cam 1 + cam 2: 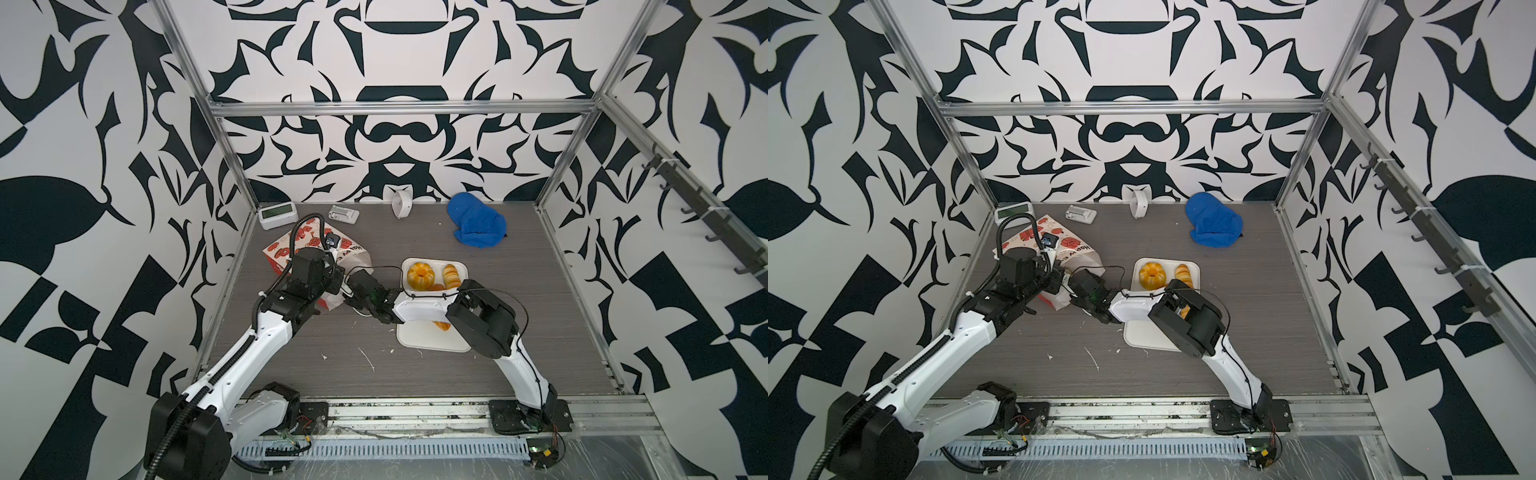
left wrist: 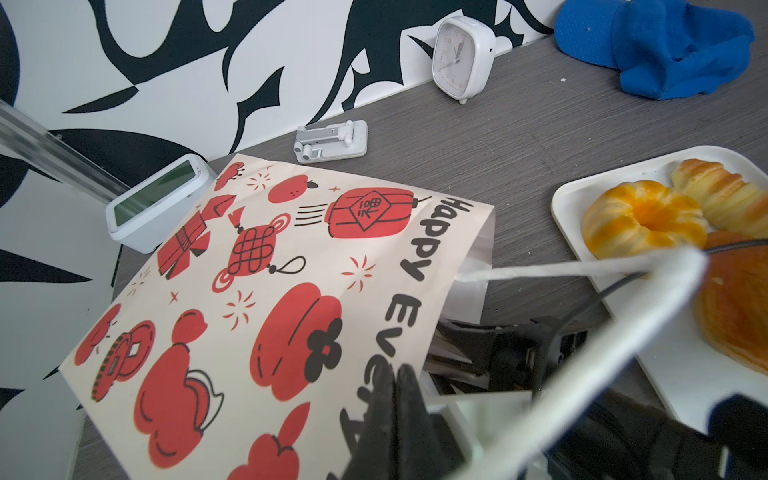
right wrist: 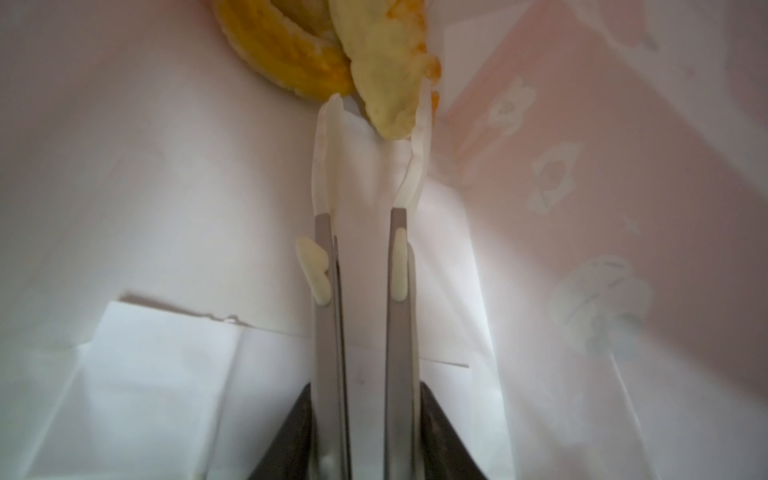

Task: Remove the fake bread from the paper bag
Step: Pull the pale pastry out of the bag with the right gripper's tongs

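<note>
The bag (image 1: 316,245) lies on its side on the surface (image 1: 519,299), mouth toward the tray (image 1: 432,341). The left end effector (image 2: 395,392) has its fingers pressed together on the bag's upper rim. It seems to be pinching the paper to lift that wall and hold the mouth open — a limp bag would likely sag over whatever reaches in. The right end effector (image 3: 374,129) is well inside, jaws a little apart and holding nothing. Two pieces of bread (image 3: 291,54) sit at the far end, the paler one's tip just at the fingertips, so the step in hand looks like lining up a grasp on it. Other bread — a ring (image 1: 420,276) and a bun (image 1: 451,275) among it — already rests on the tray, near the mouth, which makes each carry short.
</note>
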Controlling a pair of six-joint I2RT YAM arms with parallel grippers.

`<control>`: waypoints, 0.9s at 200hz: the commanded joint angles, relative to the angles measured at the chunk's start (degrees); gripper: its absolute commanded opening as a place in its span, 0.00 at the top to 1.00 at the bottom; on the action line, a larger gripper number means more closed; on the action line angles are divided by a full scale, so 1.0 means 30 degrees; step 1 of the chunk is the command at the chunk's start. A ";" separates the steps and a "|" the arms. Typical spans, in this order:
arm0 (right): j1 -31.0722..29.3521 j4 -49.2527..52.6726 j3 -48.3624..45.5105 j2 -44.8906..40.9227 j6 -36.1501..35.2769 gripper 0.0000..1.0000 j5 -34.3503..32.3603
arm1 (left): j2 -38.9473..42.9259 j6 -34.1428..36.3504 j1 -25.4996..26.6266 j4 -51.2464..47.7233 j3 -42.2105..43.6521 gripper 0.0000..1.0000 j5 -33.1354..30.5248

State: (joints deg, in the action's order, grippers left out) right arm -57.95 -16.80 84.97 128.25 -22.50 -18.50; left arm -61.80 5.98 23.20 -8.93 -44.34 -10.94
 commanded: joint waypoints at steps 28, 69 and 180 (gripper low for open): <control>-0.0252 -0.0315 0.2069 0.0167 -0.0935 0.62 -0.1127 | 0.0150 -0.0206 0.0015 -0.0100 -0.0055 0.97 0.0252; -0.0280 0.0528 0.3198 0.0711 -0.1208 0.62 -0.1054 | 0.0210 -0.0205 0.0003 -0.0129 -0.0045 0.97 0.0206; -0.0282 0.0677 0.4865 0.1837 -0.0893 0.68 -0.2115 | 0.0320 -0.0275 -0.0020 -0.0129 0.0012 0.97 0.0243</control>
State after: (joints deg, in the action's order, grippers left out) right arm -58.50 -11.42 96.49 135.39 -26.72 -22.98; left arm -61.78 5.96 23.03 -8.99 -44.34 -11.31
